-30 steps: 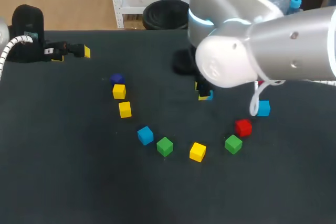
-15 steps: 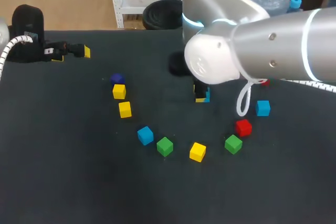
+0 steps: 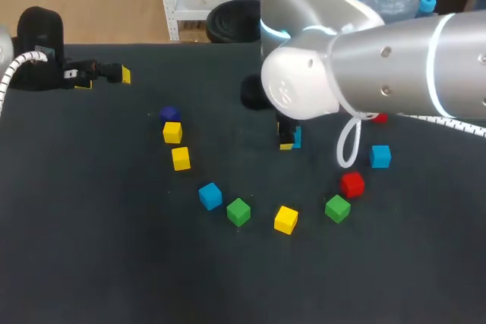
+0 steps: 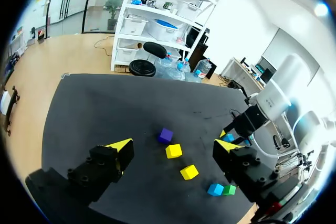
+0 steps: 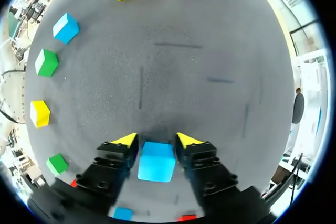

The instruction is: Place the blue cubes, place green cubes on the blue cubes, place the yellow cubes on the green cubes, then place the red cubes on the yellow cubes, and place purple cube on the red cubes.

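Jaws of the right arm are opening around a blue cube near the centre of the table; those of the left arm gape at ten o'clock. Likely light and rigid, the cube grips best across flat opposite faces.

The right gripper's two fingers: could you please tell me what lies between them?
A blue cube lies between them, flanked on two sides by the opening fingers of the right gripper; the right wrist view shows this clearly.

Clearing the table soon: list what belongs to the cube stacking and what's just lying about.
Job: blue cube between right gripper's opening fingers; loose blue cubes, green cubes, yellow cubes, red cube, purple cube.
Lying about: white cable loop, black table.
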Controlling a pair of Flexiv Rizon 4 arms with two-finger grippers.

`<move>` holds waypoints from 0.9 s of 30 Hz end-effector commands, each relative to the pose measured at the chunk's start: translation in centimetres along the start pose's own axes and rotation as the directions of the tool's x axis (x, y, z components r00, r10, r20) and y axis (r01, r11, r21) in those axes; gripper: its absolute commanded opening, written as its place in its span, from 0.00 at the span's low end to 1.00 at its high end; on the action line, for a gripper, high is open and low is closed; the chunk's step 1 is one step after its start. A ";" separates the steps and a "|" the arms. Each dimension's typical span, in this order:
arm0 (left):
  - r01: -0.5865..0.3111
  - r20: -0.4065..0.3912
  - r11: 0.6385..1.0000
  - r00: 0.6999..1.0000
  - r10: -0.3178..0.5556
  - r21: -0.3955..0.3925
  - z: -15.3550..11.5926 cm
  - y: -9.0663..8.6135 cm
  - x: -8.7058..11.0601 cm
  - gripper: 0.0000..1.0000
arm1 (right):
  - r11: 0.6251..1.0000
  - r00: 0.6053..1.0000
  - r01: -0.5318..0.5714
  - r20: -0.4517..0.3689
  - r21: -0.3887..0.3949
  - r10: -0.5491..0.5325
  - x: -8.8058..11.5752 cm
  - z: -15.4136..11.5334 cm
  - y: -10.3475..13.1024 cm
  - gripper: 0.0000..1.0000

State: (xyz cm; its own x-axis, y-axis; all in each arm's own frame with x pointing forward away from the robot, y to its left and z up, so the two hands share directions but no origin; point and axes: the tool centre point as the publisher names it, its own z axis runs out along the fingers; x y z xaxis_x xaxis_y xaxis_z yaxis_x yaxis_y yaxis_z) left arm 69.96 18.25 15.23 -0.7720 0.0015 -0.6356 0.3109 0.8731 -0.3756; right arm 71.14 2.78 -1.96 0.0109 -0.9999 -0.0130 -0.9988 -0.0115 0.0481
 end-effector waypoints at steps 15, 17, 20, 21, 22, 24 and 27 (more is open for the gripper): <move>-0.003 0.006 1.000 1.000 0.002 0.012 0.0 0.3 0.1 1.00 | 0.994 0.998 -0.045 0.054 0.100 0.040 7.6 -6.9 -0.2 1.00; -0.003 0.006 1.000 1.000 0.002 0.012 0.0 0.3 0.1 1.00 | 0.991 0.996 -0.075 0.060 0.111 0.069 9.4 -7.3 0.0 1.00; -0.003 0.006 1.000 1.000 0.002 0.012 0.0 0.3 0.1 1.00 | 0.988 0.993 -0.108 0.053 0.108 0.103 12.3 -7.0 0.9 1.00; -0.003 0.006 1.000 1.000 0.002 0.012 0.0 0.3 0.1 1.00 | 0.987 0.993 -0.115 0.049 0.112 0.110 13.0 -6.6 1.3 1.00; -0.003 0.006 1.000 1.000 0.002 0.012 0.0 0.3 0.1 1.00 | 0.987 0.991 -0.128 0.045 0.101 0.124 13.8 -6.1 1.6 1.00; -0.003 0.006 1.000 1.000 0.002 0.012 0.0 0.3 0.1 1.00 | 0.983 0.985 -0.169 0.052 0.075 0.166 15.1 -5.3 2.3 1.00; -0.003 0.006 1.000 1.000 0.002 0.012 0.0 0.3 0.1 1.00 | 0.969 0.970 -0.239 0.065 0.055 0.236 16.1 -4.4 3.1 1.00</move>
State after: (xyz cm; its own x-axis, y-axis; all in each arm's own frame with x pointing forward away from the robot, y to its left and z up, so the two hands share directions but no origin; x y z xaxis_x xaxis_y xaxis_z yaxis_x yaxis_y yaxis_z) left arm 69.96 18.25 15.23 -0.7720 0.0015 -0.6356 0.3109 0.8731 -0.3756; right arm 69.71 -11.44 3.00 -0.2053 -0.9787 -0.0049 -0.9766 0.2046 0.0665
